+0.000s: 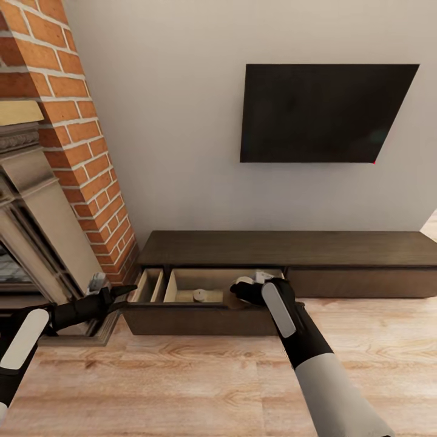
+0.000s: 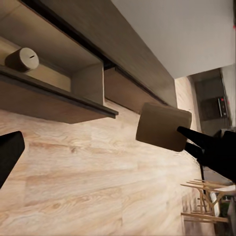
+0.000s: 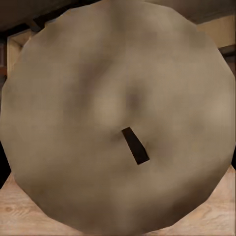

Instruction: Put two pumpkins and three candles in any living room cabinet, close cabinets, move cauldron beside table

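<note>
The dark-brown cabinet [image 1: 291, 249] runs along the wall, and its left drawer [image 1: 200, 320] is pulled out. One beige candle [image 1: 200, 295] stands upright inside the drawer, seen as well in the left wrist view [image 2: 22, 59]. My right gripper [image 1: 238, 295] is over the drawer's right end, shut on a second candle [image 1: 233, 301]. That candle's wick end [image 3: 118, 123] faces the right wrist camera, and the left wrist view shows the candle [image 2: 162, 127] in the black fingers [image 2: 196, 142]. My left gripper [image 1: 124, 296] hangs open by the drawer's left end, holding nothing.
A brick fireplace [image 1: 73, 152] stands close on the left, beside my left arm. A dark TV [image 1: 321, 112] hangs on the wall above the cabinet. Wooden floor [image 1: 200, 382] lies in front of the drawer. Wooden chairs [image 2: 206, 201] show far off.
</note>
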### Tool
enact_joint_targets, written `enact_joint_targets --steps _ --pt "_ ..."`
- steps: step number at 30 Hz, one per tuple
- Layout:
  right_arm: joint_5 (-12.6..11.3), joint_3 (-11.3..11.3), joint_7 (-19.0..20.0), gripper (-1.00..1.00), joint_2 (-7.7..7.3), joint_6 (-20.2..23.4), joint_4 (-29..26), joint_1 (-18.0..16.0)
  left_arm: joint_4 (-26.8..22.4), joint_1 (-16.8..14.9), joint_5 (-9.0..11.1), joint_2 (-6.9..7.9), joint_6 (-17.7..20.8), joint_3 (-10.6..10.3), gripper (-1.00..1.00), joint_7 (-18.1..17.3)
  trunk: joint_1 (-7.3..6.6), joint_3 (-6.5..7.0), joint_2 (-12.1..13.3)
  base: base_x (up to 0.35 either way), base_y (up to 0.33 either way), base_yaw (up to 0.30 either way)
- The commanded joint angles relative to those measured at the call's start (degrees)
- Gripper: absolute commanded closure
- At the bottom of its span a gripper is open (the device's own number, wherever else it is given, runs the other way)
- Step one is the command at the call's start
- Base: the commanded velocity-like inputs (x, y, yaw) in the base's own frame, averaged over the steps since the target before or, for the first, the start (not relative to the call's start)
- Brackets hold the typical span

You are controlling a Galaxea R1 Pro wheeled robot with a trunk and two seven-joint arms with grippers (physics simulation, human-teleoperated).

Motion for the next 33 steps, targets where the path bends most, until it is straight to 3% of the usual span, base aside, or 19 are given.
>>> enact_joint_targets --steps 1,18,27,33 --pt "-0.43 -0.5 -0.02 1.0 -0.19 0.07 -0.67 0.06 -0.01 0.0 -0.01 0.0 0.0 -0.02 -1.0 -0.16 0.0 -0.01 0.0 0.0 0.0 0.0" --pt "0.05 -1.23 -0.87 1.0 -0.08 0.39 -2.74 0.89 -0.04 0.11 -0.1 0.05 0.0 0.0 -1.0 -0.43 0.0 -0.01 0.0 0.2 -0.18 0.0" --pt "-0.07 -0.72 -11.02 1.0 1.1 -0.04 -2.1 0.89 -0.04 0.11 -0.1 0.03 0.0 0.0 -1.0 -0.43 0.0 -0.01 0.0 0.258 -0.109 0.0" --pt "-0.18 -0.64 -12.74 1.0 1.12 0.08 -1.9 0.89 -0.06 0.11 -0.1 0.05 0.0 0.0 -1.0 -0.44 0.0 -0.01 0.0 0.264 0.075 0.0"
